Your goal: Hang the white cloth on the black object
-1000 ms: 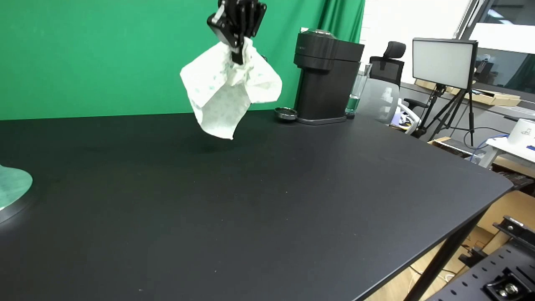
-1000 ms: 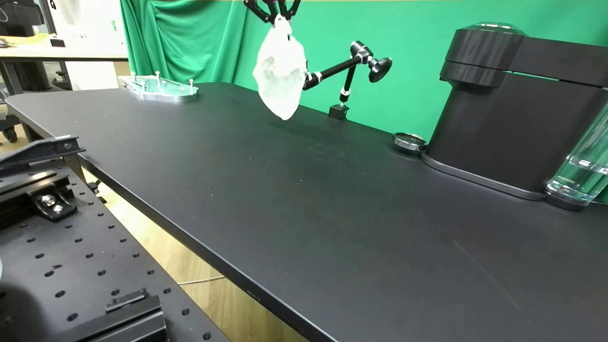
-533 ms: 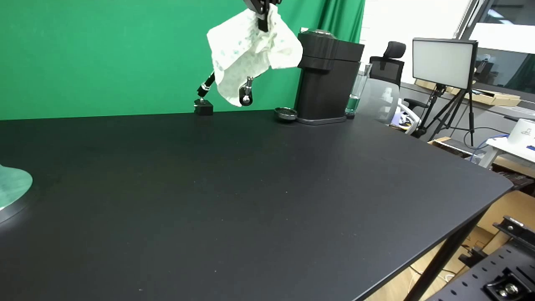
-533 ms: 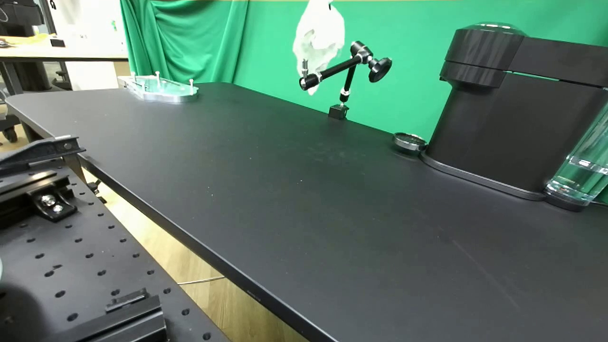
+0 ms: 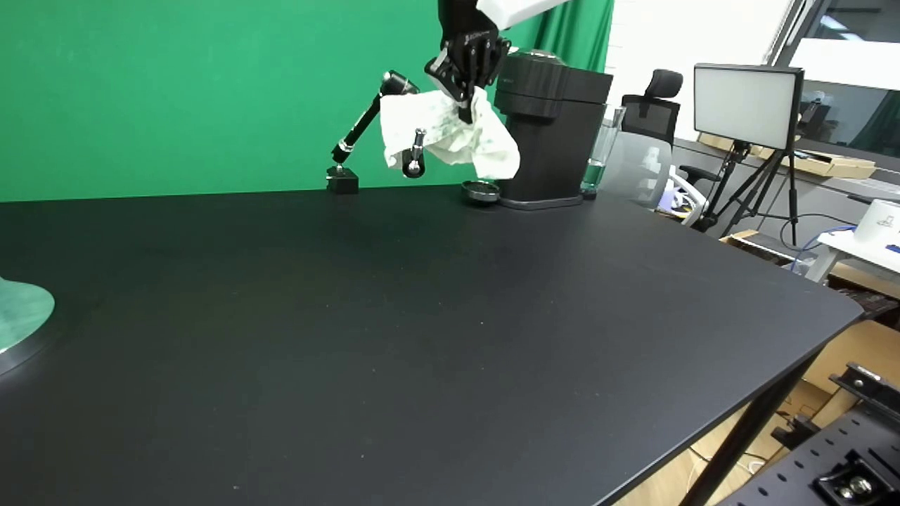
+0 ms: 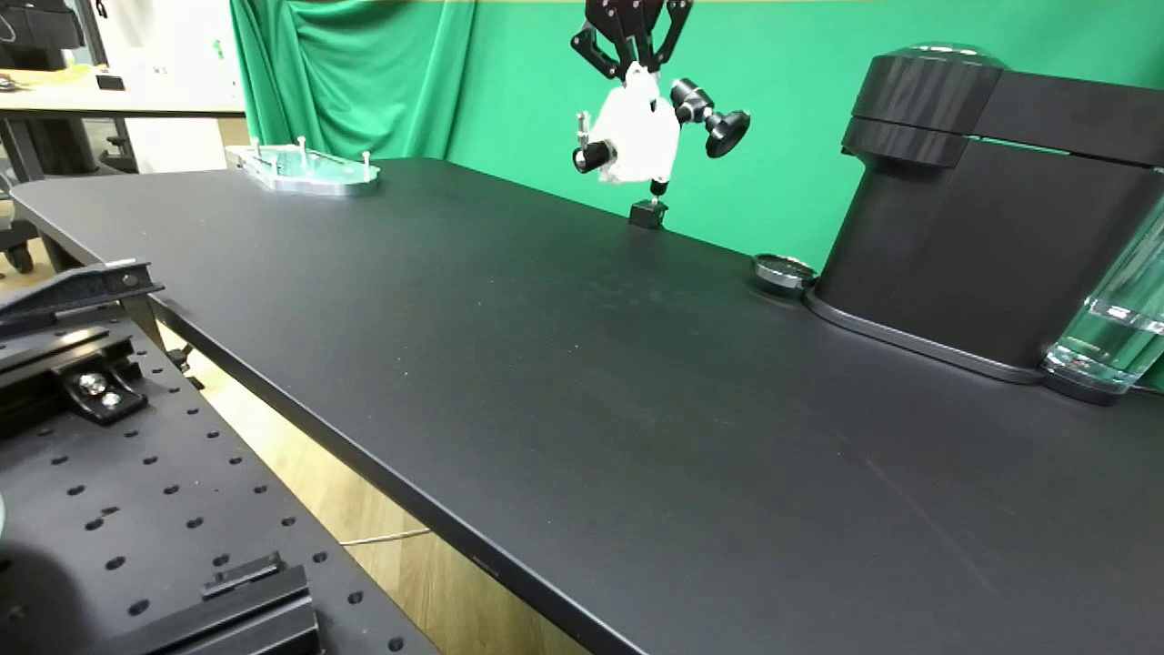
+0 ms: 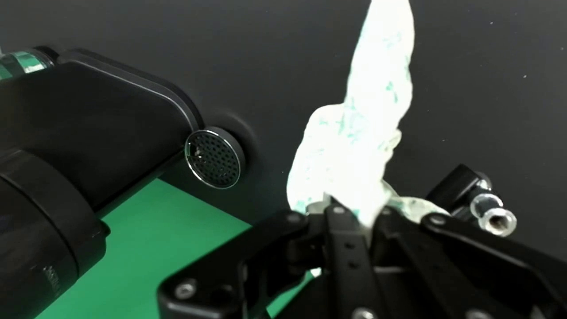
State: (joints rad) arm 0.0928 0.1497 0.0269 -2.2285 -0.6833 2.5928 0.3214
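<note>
Okay, so the white cloth (image 6: 642, 136) is pinched in the end effector (image 6: 639, 67), with the black stand (image 5: 363, 126) partly hidden behind it in both exterior views.

White cloth (image 6: 641, 136) partly hides black stand (image 6: 695, 102); wrist view crops coffee machine (image 7: 119, 124).

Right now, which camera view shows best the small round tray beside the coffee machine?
The wrist view: it looks down on the round tray, so the holes in its top are clear. Both exterior views show it smaller and from a lower angle, with the holes hard to see.
</note>
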